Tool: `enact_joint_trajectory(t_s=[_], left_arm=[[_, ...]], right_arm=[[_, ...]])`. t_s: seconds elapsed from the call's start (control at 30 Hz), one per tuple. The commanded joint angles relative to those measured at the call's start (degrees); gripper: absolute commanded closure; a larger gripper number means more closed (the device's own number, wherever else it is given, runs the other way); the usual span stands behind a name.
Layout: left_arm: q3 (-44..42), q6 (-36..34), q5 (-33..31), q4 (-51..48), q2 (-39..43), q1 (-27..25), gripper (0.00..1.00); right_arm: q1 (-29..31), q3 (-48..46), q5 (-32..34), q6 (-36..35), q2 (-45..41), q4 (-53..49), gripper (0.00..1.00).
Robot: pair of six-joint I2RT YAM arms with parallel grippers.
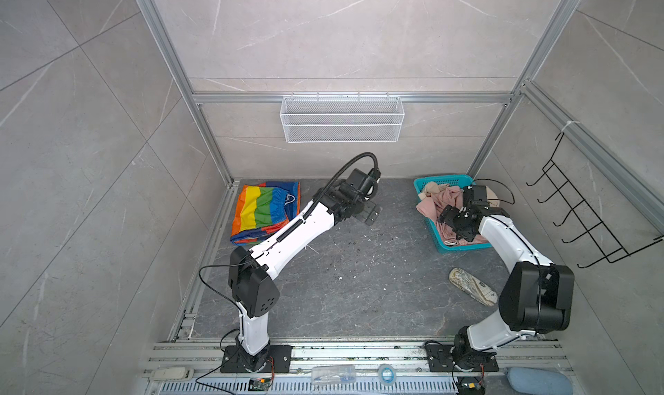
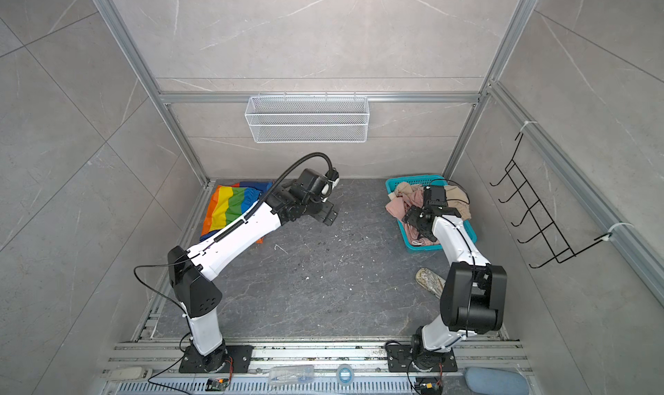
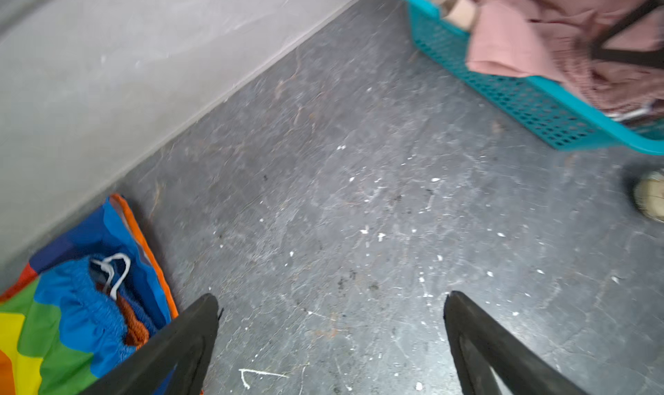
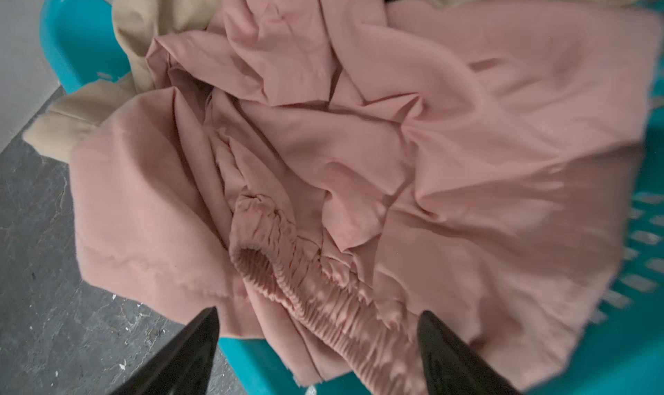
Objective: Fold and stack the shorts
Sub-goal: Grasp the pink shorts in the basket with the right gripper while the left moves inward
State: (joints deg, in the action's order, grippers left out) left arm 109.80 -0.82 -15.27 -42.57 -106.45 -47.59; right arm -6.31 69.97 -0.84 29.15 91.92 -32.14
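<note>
The teal basket [image 1: 443, 180] sits on the dark floor, and everything else is placed from it. Two pairs of shorts lie crumpled inside. The dusty pink shorts [image 4: 359, 142] are on top, with one flap spilling over the basket's rim on the side facing the left arm. The beige shorts [image 4: 136, 19] are bunched under and behind them, against the basket's far wall. The right gripper [image 4: 318, 311] hangs over the basket with its jaws spread apart and nothing between them. In the right wrist view the pink gathered waistband runs under the gap, but whether the fingertips touch the cloth cannot be told. The rainbow-striped shorts [image 1: 264, 210] lie folded flat on the floor, well apart from the basket and across the open floor from it, with their white drawstring [image 3: 115, 271] showing at the blue waistband. The left gripper [image 3: 330, 298] hovers over bare floor between the basket and the rainbow pair, nearer to that pair, jaws wide and holding nothing. A flat patterned sole [image 1: 472, 285] lies near the basket, on the side towards the right arm's base.
</note>
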Motion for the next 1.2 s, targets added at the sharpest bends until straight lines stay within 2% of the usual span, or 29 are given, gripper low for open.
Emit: enact_joint_trajectory(t_s=[0.0, 0.13, 0.27, 0.43, 0.6, 0.9, 1.07, 1.17], left_arm=[[1.3, -3.6, -6.2, 3.8, 2.3, -1.7, 0.00], [1.6, -5.4, -6.8, 5.7, 0.2, -3.4, 0.00], [1.4, -5.5, -6.8, 6.0, -1.3, -3.5, 0.00], [3.4, -3.8, -7.1, 1.8, -3.2, -3.6, 0.00], [4.8, -0.2, -2.8, -1.3, -2.7, -3.7, 0.00], [4.5, 4.2, -1.3, -1.3, -2.6, -3.7, 0.00], [3.9, 2.1, -2.3, 1.7, -3.0, -3.8, 0.00], [4.0, 1.0, -3.6, 3.2, -2.9, -3.7, 0.00]], right_arm=[[0.4, 1.2, -6.4, -1.4, 2.3, 3.7, 0.15], [0.4, 2.5, -6.7, -1.7, 5.5, 4.6, 0.21], [-0.1, 3.1, -5.5, -1.0, 7.4, 5.3, 0.34], [-2.0, 3.0, -8.3, 0.9, 7.6, 7.9, 0.56], [-2.2, 3.9, -9.7, 1.5, 8.8, 8.5, 0.69], [-2.9, 4.0, -11.3, 1.8, 5.4, 7.6, 0.97], [-3.4, 5.0, -11.1, 2.6, 1.1, 6.5, 1.00], [-3.4, 8.7, -11.3, 3.0, -2.3, 4.8, 1.00]])
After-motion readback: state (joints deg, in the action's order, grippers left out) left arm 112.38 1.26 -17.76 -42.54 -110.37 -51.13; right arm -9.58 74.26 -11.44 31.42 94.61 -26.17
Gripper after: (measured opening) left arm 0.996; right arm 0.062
